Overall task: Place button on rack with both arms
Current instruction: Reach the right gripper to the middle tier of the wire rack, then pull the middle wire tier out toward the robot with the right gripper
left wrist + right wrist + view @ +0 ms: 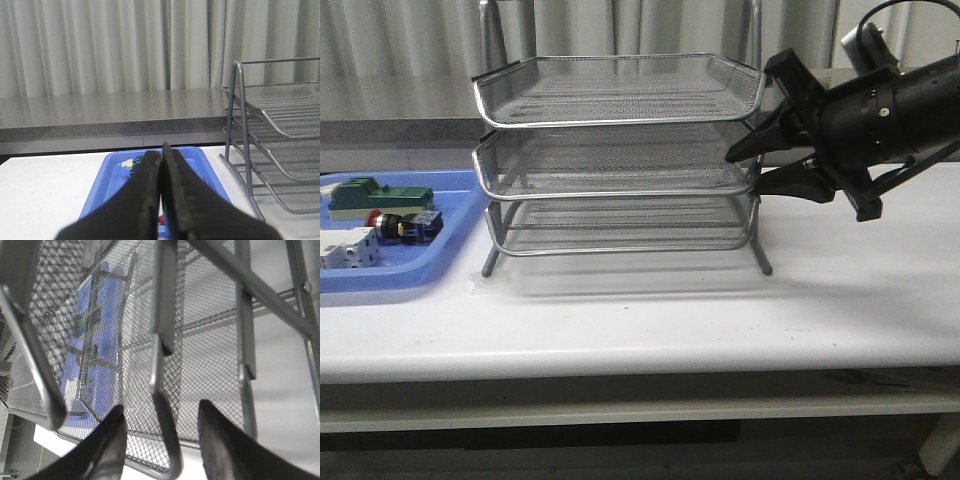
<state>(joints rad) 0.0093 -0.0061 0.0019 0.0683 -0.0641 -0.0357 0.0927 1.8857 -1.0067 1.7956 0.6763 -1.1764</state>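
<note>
- Silver wire-mesh three-tier rack (617, 160): middle tray's right rim straddled by black right gripper (752, 169), jaws part open.
- Red-capped black button (402, 224): lodged in flat blue plastic tray (455, 215).
- Black left gripper (161, 200): jaws pressed together, nothing held.

A flat blue plastic tray (440, 245) lies on the left side of the white table (720, 310). In it, a green-and-beige block (380, 195) sits toward the far side and a white breaker-like block (347, 248) at the near left. Behind the table runs a grey ledge (110, 112), with pale pleated curtains (100, 45) beyond it.
</note>
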